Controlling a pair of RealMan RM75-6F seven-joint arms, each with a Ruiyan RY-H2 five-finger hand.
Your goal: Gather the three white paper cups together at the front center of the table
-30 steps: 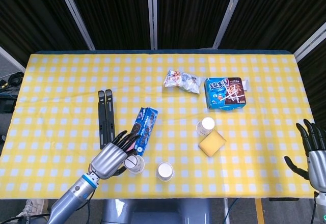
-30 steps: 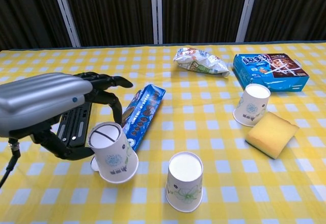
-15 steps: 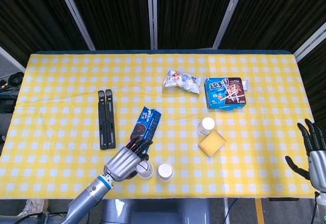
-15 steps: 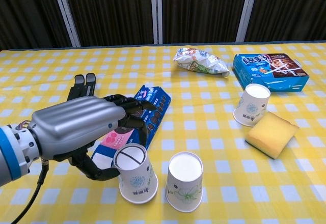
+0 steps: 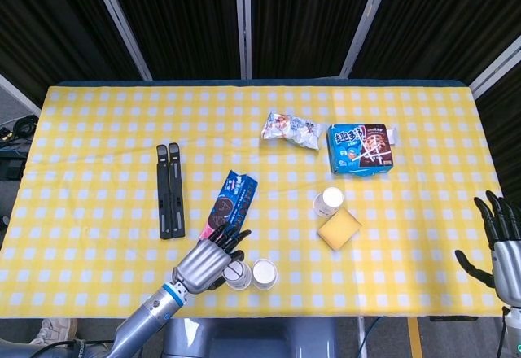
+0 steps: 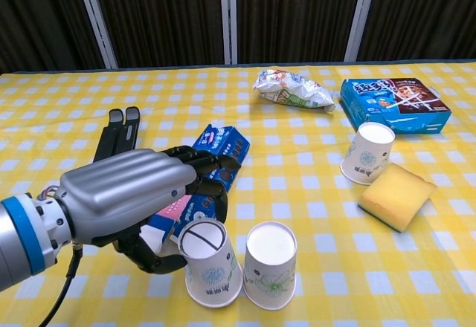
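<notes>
Two upside-down white paper cups stand side by side near the table's front edge: one (image 6: 210, 264) (image 5: 238, 273) held by my left hand (image 6: 137, 197) (image 5: 210, 261), whose fingers wrap its left side, and another (image 6: 269, 264) (image 5: 264, 273) just to its right, touching or nearly so. The third cup (image 6: 367, 152) (image 5: 329, 202) stands upside down farther back right, against a yellow sponge (image 6: 396, 195) (image 5: 339, 229). My right hand (image 5: 498, 240) hovers open off the table's right edge, seen only in the head view.
A blue cookie box (image 6: 223, 145) (image 5: 229, 203) lies partly under my left hand. A black folded stand (image 5: 170, 189) lies at left. A snack bag (image 5: 291, 129) and a blue carton (image 5: 361, 148) sit at the back right.
My left hand has carried the held cup rightward along the front edge and lowered it until it stands beside the second cup. The cookie box shifted slightly. The right hand stayed put.
</notes>
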